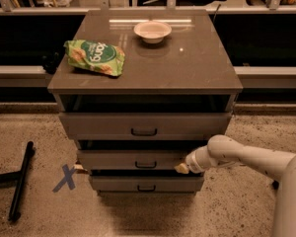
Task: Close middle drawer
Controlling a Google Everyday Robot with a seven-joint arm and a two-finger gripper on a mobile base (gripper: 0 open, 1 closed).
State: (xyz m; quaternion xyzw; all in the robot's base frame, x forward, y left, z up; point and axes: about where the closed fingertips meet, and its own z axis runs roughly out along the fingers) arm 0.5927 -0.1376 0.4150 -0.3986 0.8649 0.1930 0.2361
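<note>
Grey middle drawer (138, 160) stood only slightly out, its front touching just left of the fingers (181, 169); the gripper (182, 168), seemingly clenched empty, pressed its right end. A last push remained.

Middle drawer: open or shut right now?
Partly open: a dark gap shows above the middle drawer front, with the gripper at its right end.

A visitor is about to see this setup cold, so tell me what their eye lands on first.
The pale arm comes in from the right, its gripper at the right end of the middle drawer, which stands partly out. Next, the green snack bag and white bowl on the cabinet top, left and rear centre.
</note>
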